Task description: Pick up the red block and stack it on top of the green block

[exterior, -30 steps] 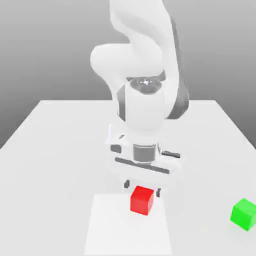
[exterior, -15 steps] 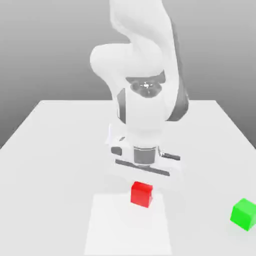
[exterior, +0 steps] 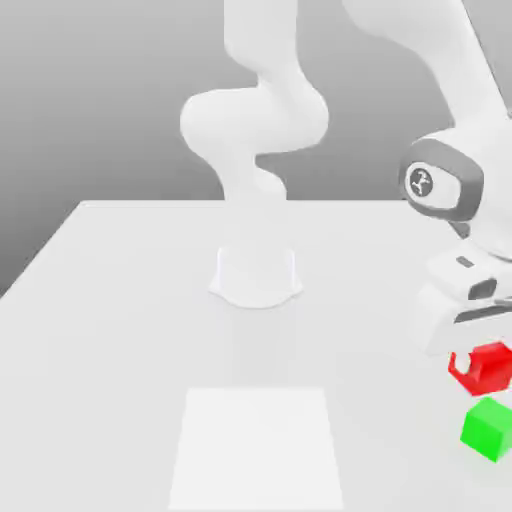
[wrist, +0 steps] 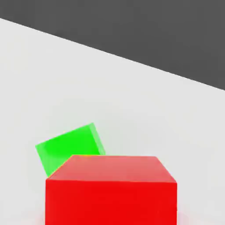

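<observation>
The red block (exterior: 488,367) hangs in the air at the exterior view's right, held under the white hand with my gripper (exterior: 480,358) shut on it. The green block (exterior: 488,428) rests on the table just below it, with a small gap between the two cubes. In the hand view the red block (wrist: 112,191) sits close in front, and the green block (wrist: 70,147) shows past one of its upper corners, turned at a slight angle to it.
The arm's round base (exterior: 256,275) stands mid-table. A lighter square patch (exterior: 258,450) lies on the white table (exterior: 100,330) near the front edge. The green block is close to the table's edge at the exterior view's right.
The gripper shut on the red block at the square patch, lifted it, and swung it to the exterior view's right, above the green block. The green block stayed in place.
</observation>
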`<state>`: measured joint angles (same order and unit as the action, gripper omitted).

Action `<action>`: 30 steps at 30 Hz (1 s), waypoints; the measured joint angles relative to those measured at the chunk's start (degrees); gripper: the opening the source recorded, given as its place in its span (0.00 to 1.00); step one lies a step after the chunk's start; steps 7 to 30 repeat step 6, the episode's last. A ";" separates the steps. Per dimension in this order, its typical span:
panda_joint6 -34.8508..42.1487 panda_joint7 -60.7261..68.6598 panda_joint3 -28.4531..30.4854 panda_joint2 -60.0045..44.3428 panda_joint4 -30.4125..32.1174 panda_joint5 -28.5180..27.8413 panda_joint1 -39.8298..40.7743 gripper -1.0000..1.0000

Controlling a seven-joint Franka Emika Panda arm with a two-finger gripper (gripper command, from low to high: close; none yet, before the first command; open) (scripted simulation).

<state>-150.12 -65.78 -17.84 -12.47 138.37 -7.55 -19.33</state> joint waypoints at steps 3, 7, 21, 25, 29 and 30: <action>-4.64 -2.65 1.91 -5.69 -0.74 -3.97 -1.68 1.00; -4.64 -2.65 1.91 -5.69 -0.74 -3.97 -1.68 1.00; -4.64 -2.65 1.91 -5.69 -0.74 -3.97 -1.68 1.00; -4.64 -2.65 1.91 -5.69 -0.74 -3.97 -1.68 1.00; -4.64 -2.65 1.91 -5.69 -0.74 -3.97 -1.68 1.00; -4.64 -2.65 1.91 -5.69 -0.74 -3.97 -1.68 1.00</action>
